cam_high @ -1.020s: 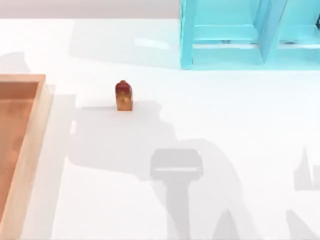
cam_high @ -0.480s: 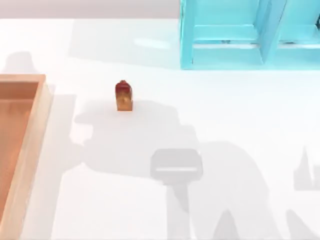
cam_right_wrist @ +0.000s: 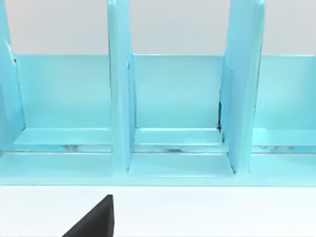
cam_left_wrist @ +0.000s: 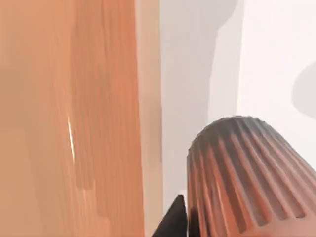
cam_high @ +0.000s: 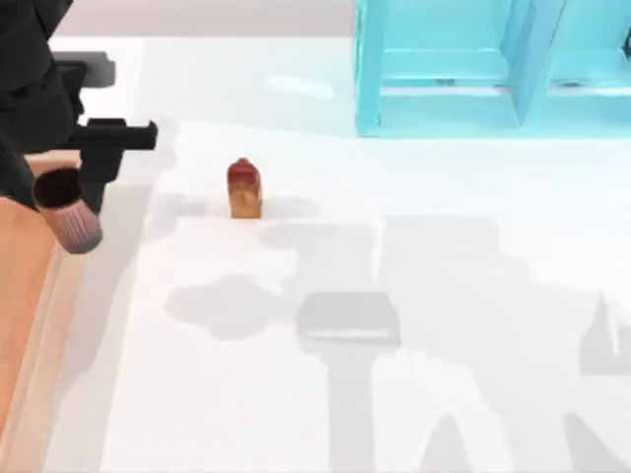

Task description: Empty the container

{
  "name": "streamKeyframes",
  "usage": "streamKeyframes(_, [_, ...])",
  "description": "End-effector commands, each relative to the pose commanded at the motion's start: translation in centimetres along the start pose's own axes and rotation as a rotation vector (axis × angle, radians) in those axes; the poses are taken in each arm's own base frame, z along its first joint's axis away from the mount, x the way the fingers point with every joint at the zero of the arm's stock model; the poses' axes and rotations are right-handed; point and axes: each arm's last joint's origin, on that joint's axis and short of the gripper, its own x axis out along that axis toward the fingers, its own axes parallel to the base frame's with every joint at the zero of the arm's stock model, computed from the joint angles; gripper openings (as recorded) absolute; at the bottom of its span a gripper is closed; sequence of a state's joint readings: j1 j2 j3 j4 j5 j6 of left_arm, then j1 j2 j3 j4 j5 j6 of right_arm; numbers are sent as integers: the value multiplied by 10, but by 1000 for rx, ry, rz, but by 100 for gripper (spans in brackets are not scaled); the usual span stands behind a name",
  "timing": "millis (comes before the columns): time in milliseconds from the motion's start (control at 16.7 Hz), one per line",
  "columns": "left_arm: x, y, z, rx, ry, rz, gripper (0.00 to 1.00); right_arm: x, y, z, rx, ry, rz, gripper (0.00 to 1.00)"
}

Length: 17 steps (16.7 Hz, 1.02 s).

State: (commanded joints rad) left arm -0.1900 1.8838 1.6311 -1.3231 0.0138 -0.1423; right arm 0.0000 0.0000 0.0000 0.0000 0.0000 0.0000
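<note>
My left gripper clamps the cup over the box rim — I carry it toward 3 o'clock, level.

My left arm reads as matte black all over: rounded and squared-off housings at ten o'clock in the top view, plain surfaces. The left wrist view catches a black wedge-shaped fingertip, flat and sharp-edged.

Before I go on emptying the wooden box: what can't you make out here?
- Large shallow wooden box: cut off by the top view's left edge, partly under the left arm; remaining contents unknown.
- Left pincer: fingers partly hidden by the brown ribbed cup in both views.
- Right pincer: one dark tip, state unclear.
</note>
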Motion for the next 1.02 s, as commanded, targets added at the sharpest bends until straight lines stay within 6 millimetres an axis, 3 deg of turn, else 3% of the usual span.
streamKeyframes(240, [32, -81, -32, -16, 9, 12, 0, 0, 0, 0, 0, 0, 0, 100])
streamKeyframes(420, [47, -120, -59, -24, 0, 8, 0, 0, 0, 0, 0, 0, 0, 100])
streamKeyframes(600, [53, -134, -70, -24, -1, 6, 0, 0, 0, 0, 0, 0, 0, 100])
streamKeyframes(1020, [62, -133, -69, -25, 0, 7, 0, 0, 0, 0, 0, 0, 0, 100])
